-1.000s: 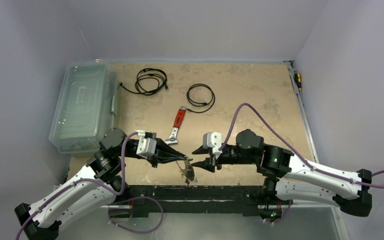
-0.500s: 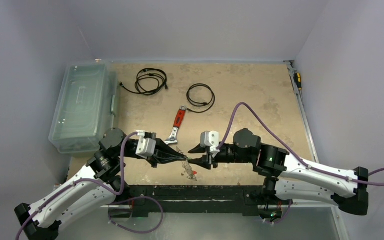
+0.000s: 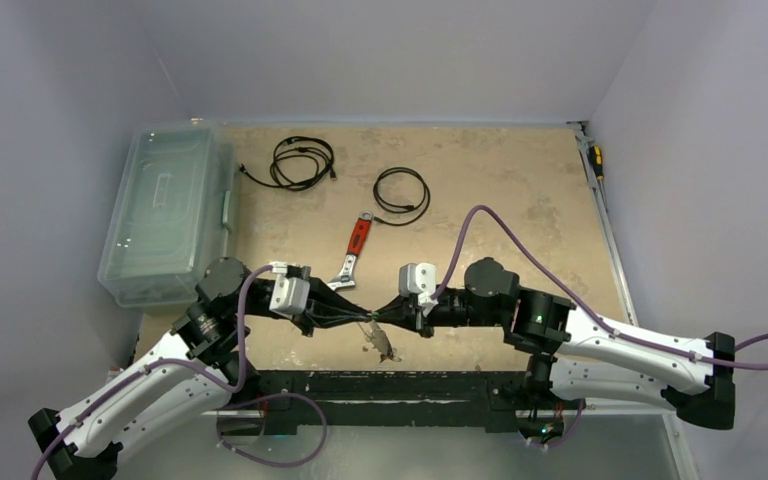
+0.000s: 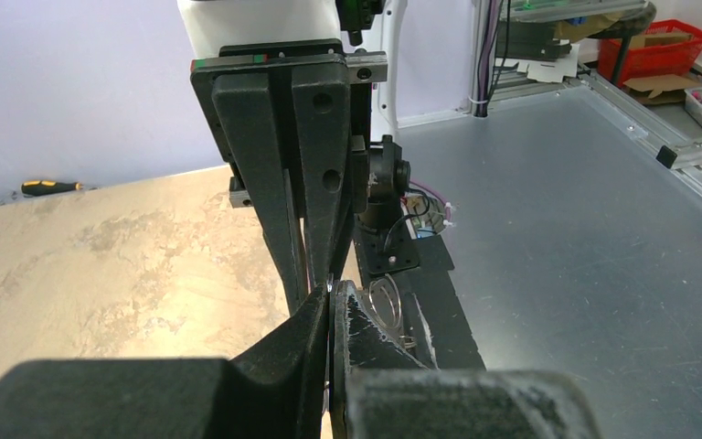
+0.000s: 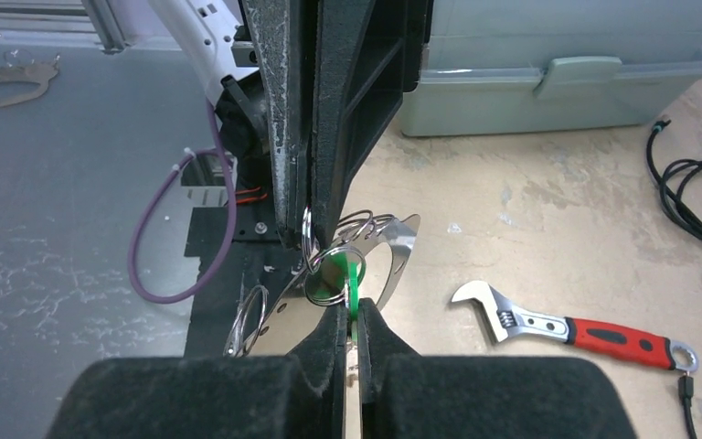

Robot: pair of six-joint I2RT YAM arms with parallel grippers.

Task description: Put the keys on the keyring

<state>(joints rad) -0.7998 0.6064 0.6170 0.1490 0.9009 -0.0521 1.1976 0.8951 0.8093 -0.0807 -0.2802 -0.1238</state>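
Right gripper [image 5: 349,320] was gaping a second ago and has now snapped shut, pinching the green key [image 5: 342,274]. Left gripper [image 3: 358,318] is clamped tip to tip against it, holding the keyring [image 5: 307,240] wire just above the middle of the bench's [image 3: 520,190] near edge, with silver keys [image 3: 381,345] dangling below. So I'd say threading has already begun.
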